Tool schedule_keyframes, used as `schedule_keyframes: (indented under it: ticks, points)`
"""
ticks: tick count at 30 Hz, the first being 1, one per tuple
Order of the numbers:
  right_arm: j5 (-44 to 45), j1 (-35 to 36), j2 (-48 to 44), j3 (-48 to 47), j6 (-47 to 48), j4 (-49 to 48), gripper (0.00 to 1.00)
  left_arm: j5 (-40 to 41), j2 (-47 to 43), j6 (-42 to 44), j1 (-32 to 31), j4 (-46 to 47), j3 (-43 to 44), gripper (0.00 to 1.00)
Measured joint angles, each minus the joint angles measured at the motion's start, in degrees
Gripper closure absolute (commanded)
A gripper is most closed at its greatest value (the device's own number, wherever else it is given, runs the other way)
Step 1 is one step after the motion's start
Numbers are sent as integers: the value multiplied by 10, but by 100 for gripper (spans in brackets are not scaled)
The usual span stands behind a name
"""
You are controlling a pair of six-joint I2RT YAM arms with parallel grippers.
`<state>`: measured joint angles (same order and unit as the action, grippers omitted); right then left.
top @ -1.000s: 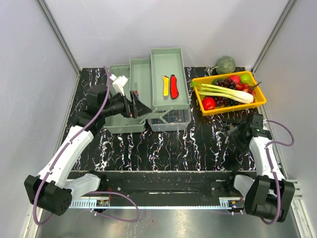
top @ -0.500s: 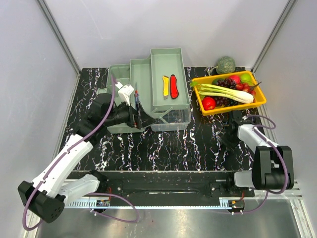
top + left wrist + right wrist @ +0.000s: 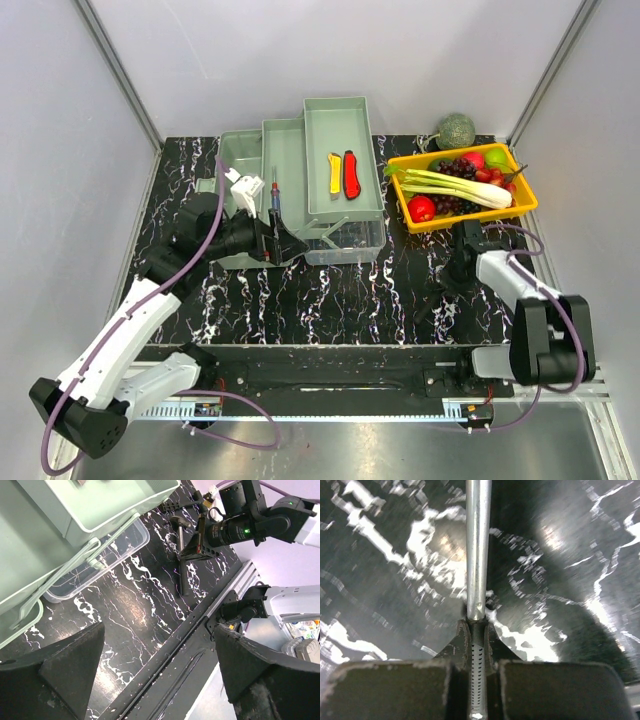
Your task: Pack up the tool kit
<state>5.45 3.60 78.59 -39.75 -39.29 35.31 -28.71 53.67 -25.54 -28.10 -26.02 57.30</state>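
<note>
up close, the right gripper (image 3: pixel 476 630) has its jaws pinched tight on the hammer (image 3: pixel 477 555), gripping where the bright metal shaft meets the dark dotted grip. the shaft runs straight away from the fingers over the black marbled table (image 3: pixel 580 580); whether it touches the surface i cannot tell. from the left wrist camera the same hammer (image 3: pixel 181 565) shows head toward the toolbox (image 3: pixel 100 515) and handle toward the near edge, with the right gripper (image 3: pixel 199 542) clamped across it, well apart from the box.

the left gripper (image 3: pixel 159 630) has its jaws spread wide with nothing between them. from above, it (image 3: pixel 280 243) sits just at the near front of the toolbox (image 3: pixel 290 150), by the clear lower compartment.

the toolbox is fanned open at the back of the table (image 3: pixel 340 290), its pale green trays stepped upward to the right. a screwdriver (image 3: pixel 274 195) lies in the middle tray. the yellow knife (image 3: pixel 335 173) and red knife (image 3: pixel 351 174) lie side by side in the highest tray. to the right, beyond the right gripper (image 3: pixel 463 262), stands a yellow tray (image 3: pixel 520 210) of fruit and vegetables.
</note>
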Motion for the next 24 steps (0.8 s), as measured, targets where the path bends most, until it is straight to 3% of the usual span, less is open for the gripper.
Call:
schedule_keyframes:
  ticks: [6, 11, 19, 24]
  points:
    - [-129, 2, -119, 27, -14, -2, 100, -3, 0, -25, -23, 22, -16, 7]
    - [-233, 3, -198, 33, -45, -10, 100, 6, 9, -75, -100, 74, -69, 7]
    - [-312, 3, -299, 42, -96, -1, 100, 73, 81, -161, -231, 177, -100, 8]
    - [-348, 3, -358, 40, -107, 14, 100, 111, 167, -170, -291, 203, -60, 8]
